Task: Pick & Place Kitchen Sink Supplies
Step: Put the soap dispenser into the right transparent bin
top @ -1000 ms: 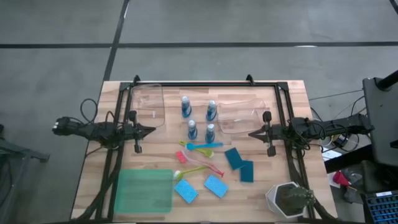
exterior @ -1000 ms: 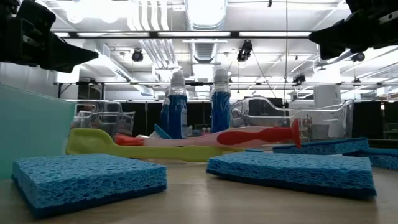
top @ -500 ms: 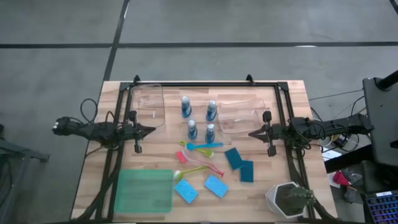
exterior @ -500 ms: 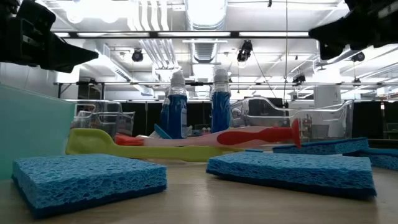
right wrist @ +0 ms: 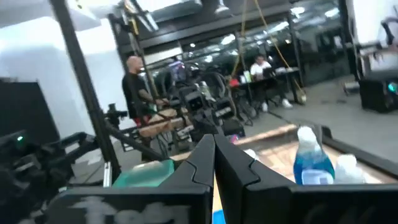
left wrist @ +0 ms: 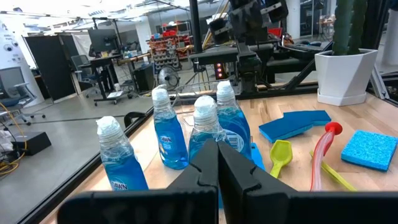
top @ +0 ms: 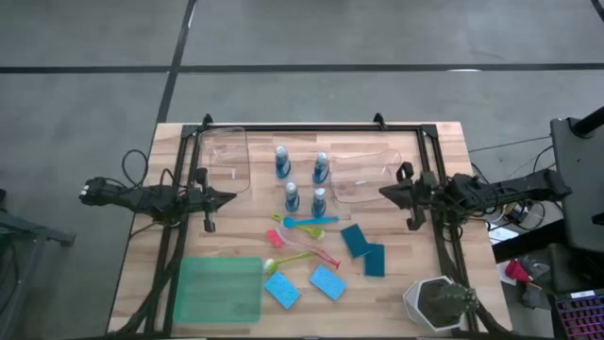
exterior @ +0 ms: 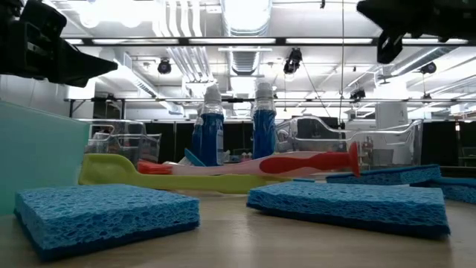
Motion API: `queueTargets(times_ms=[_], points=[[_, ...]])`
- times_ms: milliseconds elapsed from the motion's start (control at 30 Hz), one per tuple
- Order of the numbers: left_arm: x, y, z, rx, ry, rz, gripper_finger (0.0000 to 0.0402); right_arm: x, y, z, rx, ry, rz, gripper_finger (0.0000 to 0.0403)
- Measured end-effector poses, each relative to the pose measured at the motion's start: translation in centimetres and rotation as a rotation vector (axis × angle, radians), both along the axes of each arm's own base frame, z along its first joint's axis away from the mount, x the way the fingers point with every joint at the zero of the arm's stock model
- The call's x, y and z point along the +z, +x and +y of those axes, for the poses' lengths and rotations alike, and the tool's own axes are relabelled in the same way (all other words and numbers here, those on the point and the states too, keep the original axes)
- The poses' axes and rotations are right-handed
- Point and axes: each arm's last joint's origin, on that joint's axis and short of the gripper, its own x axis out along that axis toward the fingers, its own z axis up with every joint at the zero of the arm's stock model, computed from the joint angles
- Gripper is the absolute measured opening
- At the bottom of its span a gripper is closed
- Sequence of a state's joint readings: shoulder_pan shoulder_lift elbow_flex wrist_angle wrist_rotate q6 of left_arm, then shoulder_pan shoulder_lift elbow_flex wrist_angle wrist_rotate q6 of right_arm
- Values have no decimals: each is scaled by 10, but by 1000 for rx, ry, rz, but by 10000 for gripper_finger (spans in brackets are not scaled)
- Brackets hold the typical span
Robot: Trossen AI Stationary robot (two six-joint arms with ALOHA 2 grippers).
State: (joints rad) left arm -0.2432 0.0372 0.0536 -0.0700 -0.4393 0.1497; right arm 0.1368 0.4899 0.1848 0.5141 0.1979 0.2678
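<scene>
Four small blue bottles with pale caps (top: 302,181) stand upright mid-table between two clear bins; the left wrist view shows them close ahead (left wrist: 168,137). Thin blue and yellow-green brushes (top: 302,223) and a pink brush (top: 316,250) lie flat nearer me. Two teal sponges (top: 363,248) and two blue sponges (top: 304,285) lie flat near the front edge. My left gripper (top: 231,198) hovers shut to the left of the bottles, fingertips together (left wrist: 217,155). My right gripper (top: 382,192) hovers shut over the right bin, fingertips together (right wrist: 214,149), with bottles ahead of it.
A clear bin (top: 224,161) sits far left and another (top: 368,175) far right. A green tray (top: 219,290) lies at the near left. A white faceted pot with a plant (top: 439,302) stands at the near right corner. People show in the room beyond (right wrist: 134,87).
My right gripper has risen and swung a little toward the table's far edge and left, turning slightly, and has stayed shut. The bottles, brushes and sponges have stayed where they were.
</scene>
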Motion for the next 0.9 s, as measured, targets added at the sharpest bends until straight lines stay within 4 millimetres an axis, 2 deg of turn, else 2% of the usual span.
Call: queueTargets(times_ms=[267, 400, 667, 767, 900], points=[[0, 0, 0, 0, 0, 0, 0, -9, 37, 2, -93, 38, 187, 26], [0, 0, 0, 0, 0, 0, 0, -3, 67, 5, -145, -6, 261, 68], [0, 0, 0, 0, 0, 0, 0, 16, 131, 13, -174, -191, 333, 186], [0, 0, 0, 0, 0, 0, 0, 18, 146, 15, -182, -269, 355, 215], [0, 0, 0, 0, 0, 0, 0, 13, 159, 9, -199, -283, 428, 232]])
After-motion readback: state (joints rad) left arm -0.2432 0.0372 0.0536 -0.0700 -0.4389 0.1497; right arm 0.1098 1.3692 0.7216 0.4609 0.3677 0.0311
